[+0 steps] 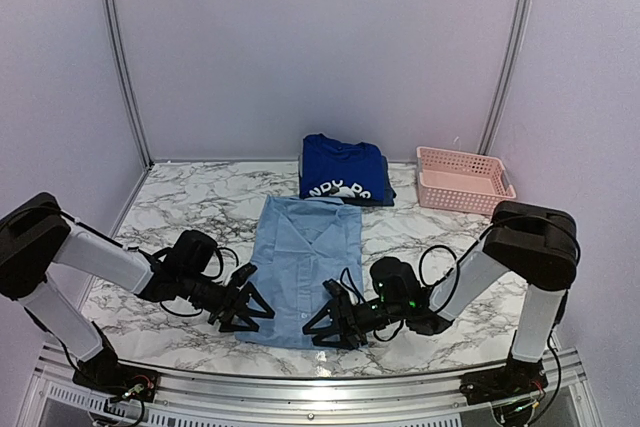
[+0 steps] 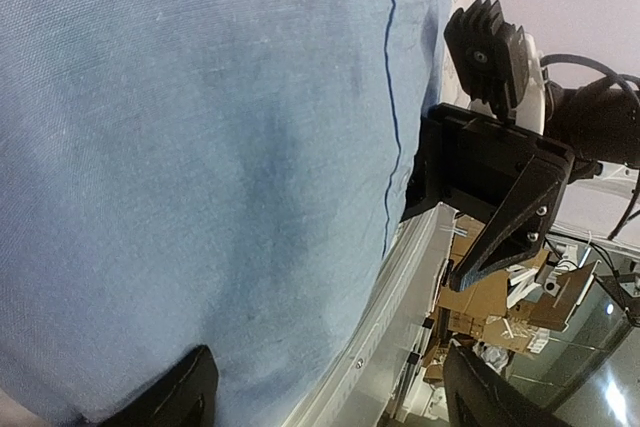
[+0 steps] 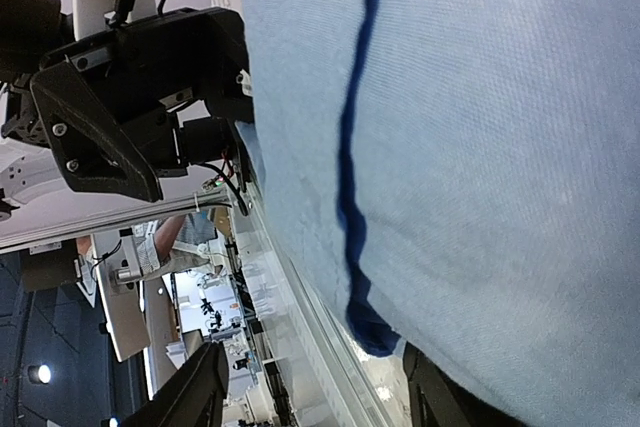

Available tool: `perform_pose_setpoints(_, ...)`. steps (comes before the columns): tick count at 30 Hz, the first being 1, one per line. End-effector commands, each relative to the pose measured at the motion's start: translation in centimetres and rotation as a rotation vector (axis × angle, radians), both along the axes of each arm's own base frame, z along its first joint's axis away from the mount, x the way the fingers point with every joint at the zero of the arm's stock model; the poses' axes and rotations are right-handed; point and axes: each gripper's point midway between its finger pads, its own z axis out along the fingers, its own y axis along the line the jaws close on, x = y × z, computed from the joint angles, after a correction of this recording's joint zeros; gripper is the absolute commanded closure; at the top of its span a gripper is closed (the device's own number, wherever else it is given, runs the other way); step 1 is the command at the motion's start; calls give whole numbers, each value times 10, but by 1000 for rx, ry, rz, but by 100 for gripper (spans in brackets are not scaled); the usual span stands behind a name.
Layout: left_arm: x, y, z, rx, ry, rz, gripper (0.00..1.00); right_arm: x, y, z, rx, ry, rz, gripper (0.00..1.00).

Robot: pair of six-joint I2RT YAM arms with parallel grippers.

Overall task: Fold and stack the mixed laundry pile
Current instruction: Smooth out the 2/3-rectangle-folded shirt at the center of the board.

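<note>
The near hem of the light-blue collared shirt (image 1: pixel 305 267) fills both wrist views, right under my lenses. It lies flat on the table (image 1: pixel 190 212), buttoned front up. Its long axis runs straight away from the jaws, hem on my side and collar at the far end.

The left gripper (image 1: pixel 255 305) sits at the hem's left corner and the right gripper (image 1: pixel 322 319) near its middle. They face each other across the cloth, so neither arm is the nearer one. The left jaws stand spread wide, the right jaws only part open. In the wrist views the fingers sit well apart at the hem and I see no cloth pinched between them, so I read both as open and holding nothing.

My judgement is that the coming move turns on that axis: both corners have to be taken together and carried away from me toward the collar.

Beyond the collar, well past both jaws, the royal-blue T-shirt (image 1: pixel 342 169) lies folded on a darker piece. A pink basket (image 1: pixel 462 179) stands beside that stack, far out beyond the right jaws.
</note>
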Motion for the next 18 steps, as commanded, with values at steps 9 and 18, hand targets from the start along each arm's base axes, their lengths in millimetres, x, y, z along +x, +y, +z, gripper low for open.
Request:
perform_pose_setpoints(9,-18,-10,62,-27,-174,-167,15,-5,9,59,37,-137,44,38)
perform_pose_setpoints(18,-39,-20,24,-48,-98,-223,14,-3,5,16,-4,-78,27,39)
